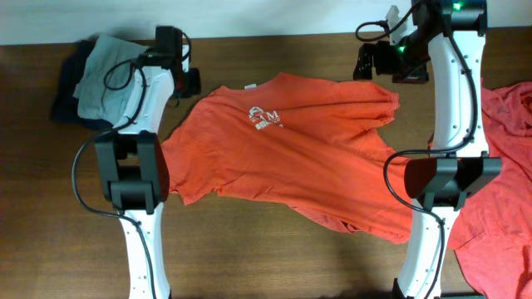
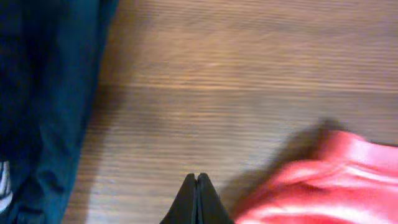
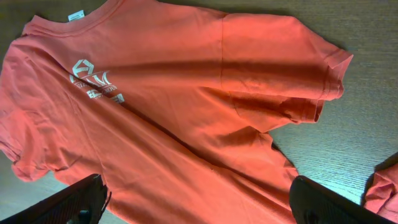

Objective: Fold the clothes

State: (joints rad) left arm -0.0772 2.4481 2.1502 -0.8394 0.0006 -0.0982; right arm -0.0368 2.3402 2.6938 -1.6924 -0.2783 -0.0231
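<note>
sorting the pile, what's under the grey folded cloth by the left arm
A dark navy folded garment lies under the grey folded cloth, showing along its outer side. Whether anything more sits beneath is covered.

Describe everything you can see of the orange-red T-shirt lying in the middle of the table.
The T-shirt is orange-red, short-sleeved and cotton-looking, with a round collar and a small white chest logo. It lies front up on the wooden table, unfolded and creased, collar toward the far edge, hem skewed toward the near right. One sleeve lies rumpled.
</note>
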